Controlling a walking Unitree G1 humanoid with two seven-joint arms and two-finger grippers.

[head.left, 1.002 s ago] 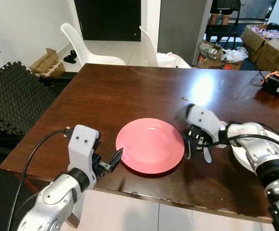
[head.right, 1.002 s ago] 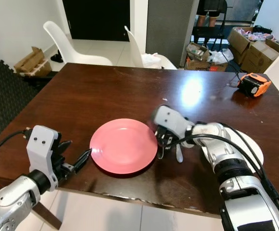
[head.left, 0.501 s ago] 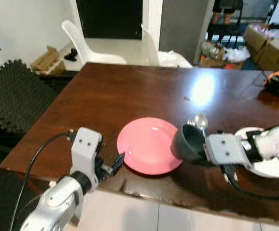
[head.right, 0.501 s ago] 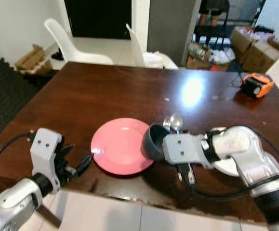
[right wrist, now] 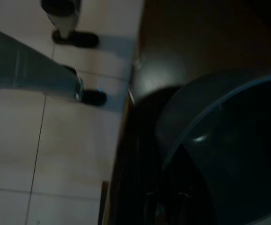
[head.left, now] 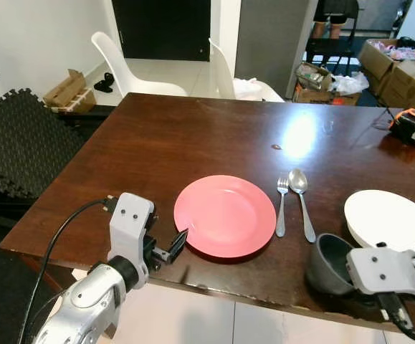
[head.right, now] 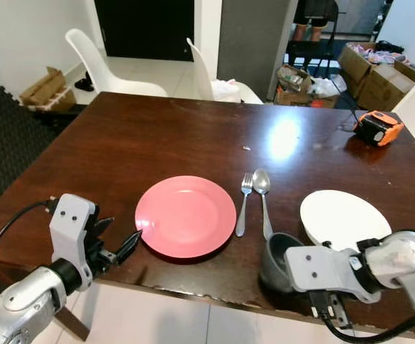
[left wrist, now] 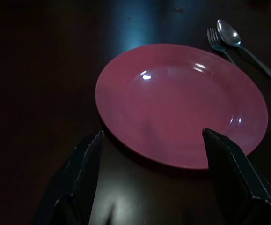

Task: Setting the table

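A pink plate (head.left: 225,215) lies near the front edge of the dark wooden table (head.left: 193,136). To its right, a fork (head.left: 281,208) and a spoon (head.left: 302,202) lie side by side. A white plate (head.left: 390,221) sits further right. My right gripper (head.left: 345,276) is shut on a dark grey cup (head.left: 329,261) at the table's front right edge; the cup (right wrist: 229,140) looms close in the right wrist view. My left gripper (left wrist: 152,136) is open, above the table just outside the pink plate's (left wrist: 182,103) left edge, pointing at the plate.
An orange tape measure (head.left: 413,123) sits at the far right of the table. Two white chairs (head.left: 132,68) stand behind it, with cardboard boxes (head.left: 401,68) at the back right. Black foam mats (head.left: 17,143) lie to the left. The table edge is right under the cup.
My right gripper left the fork and spoon beside the pink plate, then carried the dark cup from the plate's right rim to the front right edge. The left gripper stayed.
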